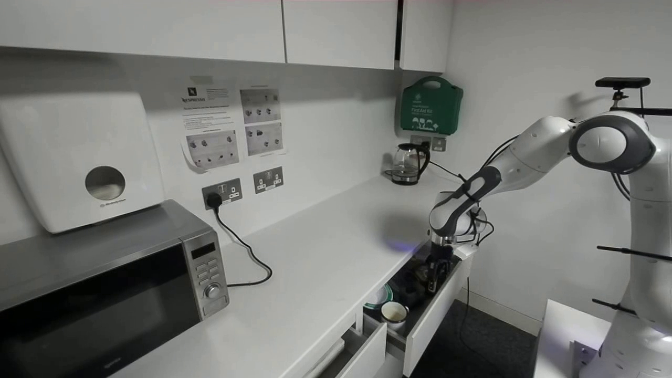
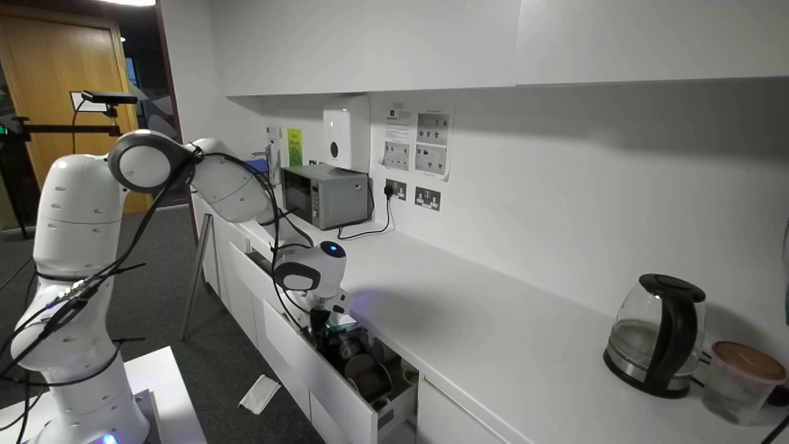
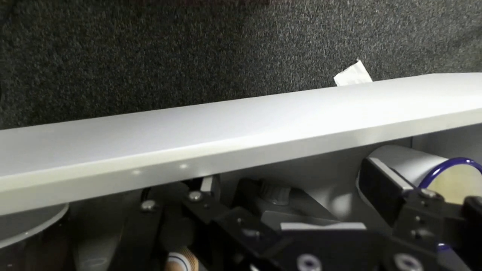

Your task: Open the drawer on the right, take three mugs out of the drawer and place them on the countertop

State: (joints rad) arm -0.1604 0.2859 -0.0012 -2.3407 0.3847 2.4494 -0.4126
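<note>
Drawer (image 1: 436,317): standing open, its white front jutting out from under the surface (image 1: 336,252)
Surface: stretching white and level above the drawer
White mug (image 3: 406,158): showing a blue rim and cream inside, sitting mouth-up in the drawer near its front wall
Darker round vessels (image 2: 373,382): crowding together inside the drawer, appearing too dim to tell whether each is a mug

From here, the smooth white countertop (image 1: 325,236) looks softly lit, a faint grey shadow (image 1: 403,227) with a violet edge lying on it. High above it, the plain white wall (image 2: 555,203) fades into a dim grey band. Below it, in the wrist view, the flat-fronted white drawer (image 3: 327,111) glares, its outer edge bowed, its interior murky and blurred.
</note>
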